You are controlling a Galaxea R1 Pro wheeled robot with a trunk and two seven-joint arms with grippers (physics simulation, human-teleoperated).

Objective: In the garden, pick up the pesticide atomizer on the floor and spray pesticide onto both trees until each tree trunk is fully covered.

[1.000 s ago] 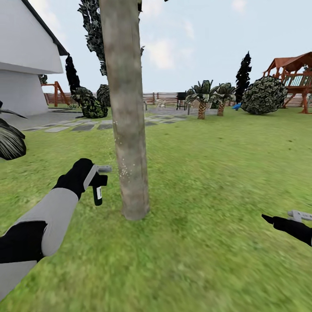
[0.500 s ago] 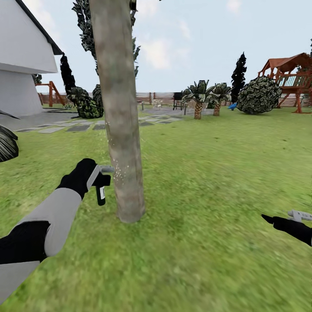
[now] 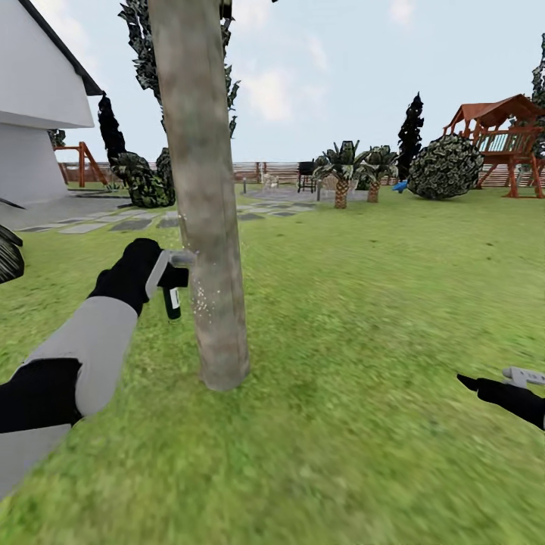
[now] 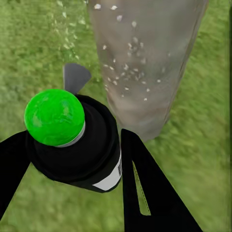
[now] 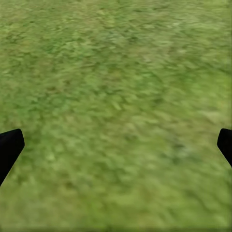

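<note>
Standing at the far left of the tree trunk (image 3: 203,189) was a white house (image 3: 34,91), with stepping stones (image 3: 113,225) on the lawn (image 3: 378,303) beside it. The left gripper (image 3: 168,274) hung just left of the trunk, its jaws clamped on the pesticide atomizer (image 3: 172,299), a black bottle with a green cap (image 4: 54,117) and a grey nozzle (image 4: 76,77) aimed at the bark. Pale specks (image 4: 128,67) dotted the trunk in front of the nozzle. The trunk itself rose upright from the grass, slightly narrower at its base. Well right of it, in the distance, stood two short palms (image 3: 356,170), a round shrub (image 3: 445,168) and a wooden play structure (image 3: 506,132) before the slatted fence (image 3: 265,170). Low and far right of the trunk, the right gripper (image 3: 492,386) hovered over bare grass, jaws spread wide and holding nothing.
</note>
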